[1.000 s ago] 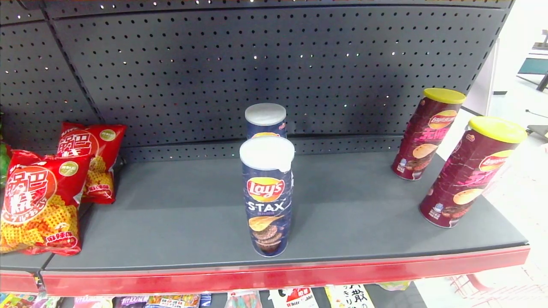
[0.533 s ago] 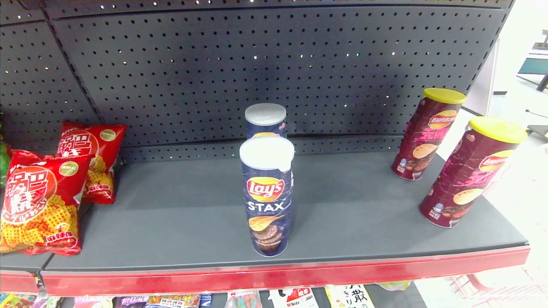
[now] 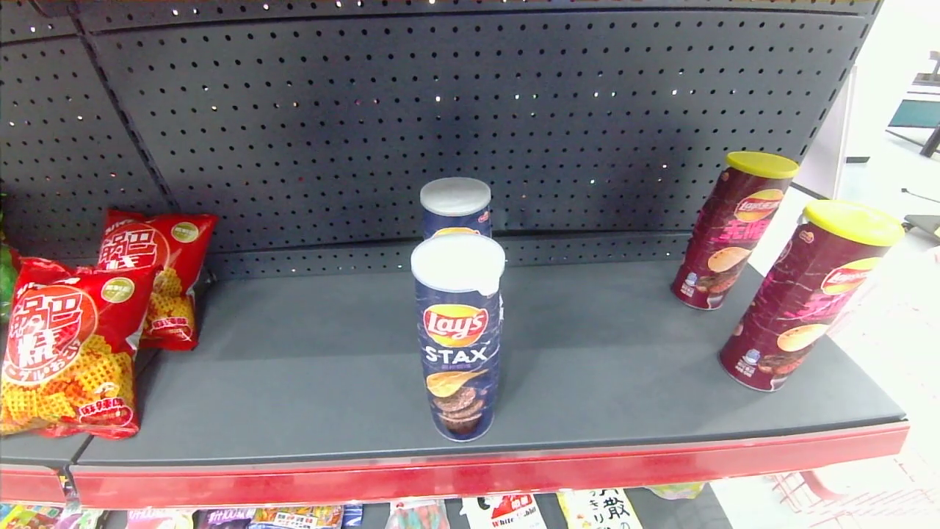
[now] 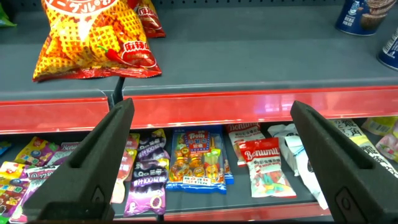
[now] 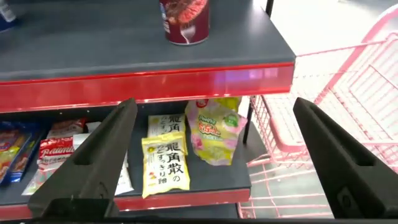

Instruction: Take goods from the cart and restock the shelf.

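**Both pincers wide open and empty, low in front of the shelf**

Left pincer (image 4: 211, 106) has its jaws spread fully and holds nothing. Right pincer (image 5: 214, 102) is the same, wide apart with nothing between. Both hang low before the red front lip (image 3: 477, 470) of the shelf (image 3: 308, 367).

The pink wire cart (image 5: 348, 93) stands near the right pincer, and in the head view it shows at the lower right corner. Its goods I cannot see. I judge the step in hand is to fetch an item from the cart, and the right arm is the nearer one. It is better to come down into the basket from above, with the jaws away from the wire rim, and to close on the middle of the item's body.

For placing, open room lies at centre left of the head view, between the red snack bags (image 3: 66, 353) and the two blue cans (image 3: 457, 345). There is more between these and the two maroon cans (image 3: 804, 294) at the right. The front maroon can is tall and near the shelf's right end, so I think it tips easily. The item must rise above the lip before it goes in.
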